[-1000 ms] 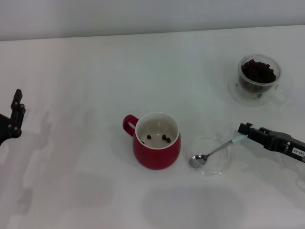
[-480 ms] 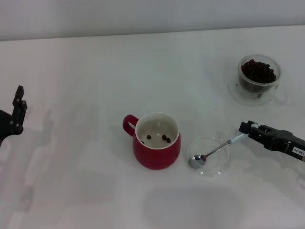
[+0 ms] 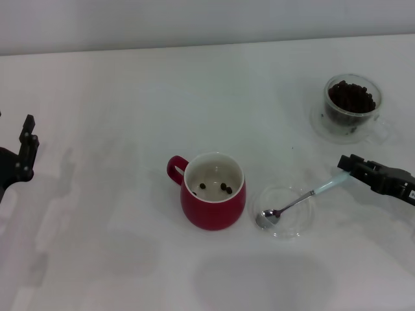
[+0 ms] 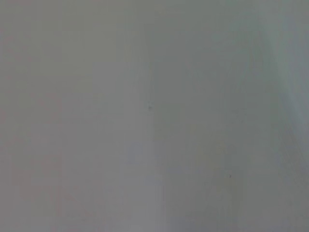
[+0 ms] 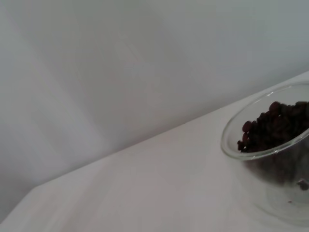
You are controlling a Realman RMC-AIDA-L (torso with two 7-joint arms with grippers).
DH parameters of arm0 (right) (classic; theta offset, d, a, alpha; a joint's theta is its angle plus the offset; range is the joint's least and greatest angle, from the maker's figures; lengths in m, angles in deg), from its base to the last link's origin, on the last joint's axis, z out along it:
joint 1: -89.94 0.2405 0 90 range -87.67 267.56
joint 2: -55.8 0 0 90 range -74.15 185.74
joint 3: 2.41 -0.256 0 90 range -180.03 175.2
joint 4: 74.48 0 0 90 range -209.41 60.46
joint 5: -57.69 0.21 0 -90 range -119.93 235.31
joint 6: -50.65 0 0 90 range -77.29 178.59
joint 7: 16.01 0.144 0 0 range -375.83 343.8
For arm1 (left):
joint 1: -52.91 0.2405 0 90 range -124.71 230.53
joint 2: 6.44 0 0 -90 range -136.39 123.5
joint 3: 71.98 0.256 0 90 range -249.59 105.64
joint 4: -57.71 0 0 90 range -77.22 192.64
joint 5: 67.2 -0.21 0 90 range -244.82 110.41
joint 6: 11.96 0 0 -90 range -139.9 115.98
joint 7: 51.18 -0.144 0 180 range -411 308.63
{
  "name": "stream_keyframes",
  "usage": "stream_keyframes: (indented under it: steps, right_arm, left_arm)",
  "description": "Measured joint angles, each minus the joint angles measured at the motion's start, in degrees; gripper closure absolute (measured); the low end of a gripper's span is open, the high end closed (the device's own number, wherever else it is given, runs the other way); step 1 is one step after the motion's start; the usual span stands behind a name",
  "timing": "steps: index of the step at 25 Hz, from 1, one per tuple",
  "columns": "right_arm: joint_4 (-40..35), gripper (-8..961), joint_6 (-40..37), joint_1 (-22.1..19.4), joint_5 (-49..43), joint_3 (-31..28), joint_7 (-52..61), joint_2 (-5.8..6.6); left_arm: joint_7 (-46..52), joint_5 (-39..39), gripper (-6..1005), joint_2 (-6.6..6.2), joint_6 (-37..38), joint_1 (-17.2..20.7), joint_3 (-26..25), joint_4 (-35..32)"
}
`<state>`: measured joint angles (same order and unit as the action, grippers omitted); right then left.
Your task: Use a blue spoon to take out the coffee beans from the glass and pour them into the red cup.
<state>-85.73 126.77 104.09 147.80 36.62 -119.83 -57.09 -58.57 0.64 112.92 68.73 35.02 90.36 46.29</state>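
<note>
The red cup [image 3: 214, 208] stands at the table's middle with a few coffee beans [image 3: 224, 187] in its white inside. The glass [image 3: 375, 120], heaped with coffee beans [image 3: 351, 97], stands at the far right; it also shows in the right wrist view [image 5: 280, 188] with its beans [image 5: 277, 128]. The blue spoon [image 3: 295, 202] lies with its silver bowl in a flat glass dish [image 3: 306, 223], its pale blue handle pointing up and right. My right gripper [image 3: 345, 166] is open at the handle's tip, just right of the dish. My left gripper [image 3: 26, 146] is parked at the left edge.
The flat clear dish sits right beside the red cup. A white wall runs along the table's far edge. The left wrist view shows only blank grey surface.
My right gripper has drawn back to the right along the spoon's handle, baring more of the blue handle. The spoon has stayed in the dish. The left arm has barely shifted.
</note>
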Motion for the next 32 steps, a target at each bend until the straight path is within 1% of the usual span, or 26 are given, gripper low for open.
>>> stream_keyframes:
  steps: [7, 11, 14, 15, 16, 19, 21, 23, 25, 29, 32]
  right_arm:
    - [-0.9, 599, -0.5, -0.6, 0.0, -2.2, -0.6, 0.36]
    - [-2.5, 599, -0.7, -2.0, 0.0, -5.6, -1.3, 0.47]
    - [-3.3, 599, -0.3, -3.1, 0.0, -7.8, -1.3, 1.14]
    - [-3.5, 600, 0.8, -3.9, 0.0, -9.4, -1.1, 1.97]
    - [-3.5, 600, 1.5, -4.3, 0.1, -10.7, -1.1, 2.28]
    - [-3.6, 600, 2.5, -5.1, 0.1, -13.6, -1.6, 2.63]
    - [-4.2, 599, 3.3, -5.9, 0.1, -17.4, -2.5, 2.56]
    - [-5.2, 599, 3.7, -6.3, 0.1, -20.6, -3.5, 2.24]
    - [-5.7, 599, 3.9, -6.4, 0.1, -23.4, -4.7, 2.08]
    - [-5.9, 599, 4.0, -5.5, 0.1, -29.3, -9.8, 1.98]
    - [-5.8, 599, 3.7, -4.1, 0.1, -36.3, -14.9, 1.2]
  left_arm:
    - [-0.1, 0.1, 508, 0.0, 0.0, 0.0, -0.2, 0.0]
    - [-0.3, 0.1, 508, 0.0, 0.0, -0.9, -2.4, 0.3]
    - [-0.2, 0.2, 508, -0.13, 0.0, -2.4, -5.0, 0.5]
    - [-0.2, 0.2, 509, -0.14, 0.0, -2.9, -5.7, 0.6]
    - [-0.2, 0.2, 509, -0.16, 0.0, -3.6, -6.6, 0.6]
    - [-0.3, 0.2, 509, -0.2, 0.0, -5.7, -8.4, 0.8]
    - [-0.3, 0.4, 508, -0.2, 0.0, -6.9, -9.2, 1.2]
    - [-0.3, 1.0, 508, -0.12, 0.0, -8.7, -9.9, 1.4]
    - [-0.4, 1.3, 508, -0.11, 0.0, -9.3, -9.9, 1.5]
    - [-0.4, 2.2, 507, -0.1, 0.0, -10.9, -9.9, 1.5]
    - [-0.5, 1.9, 506, -0.18, 0.5, -12.2, -9.8, 1.4]
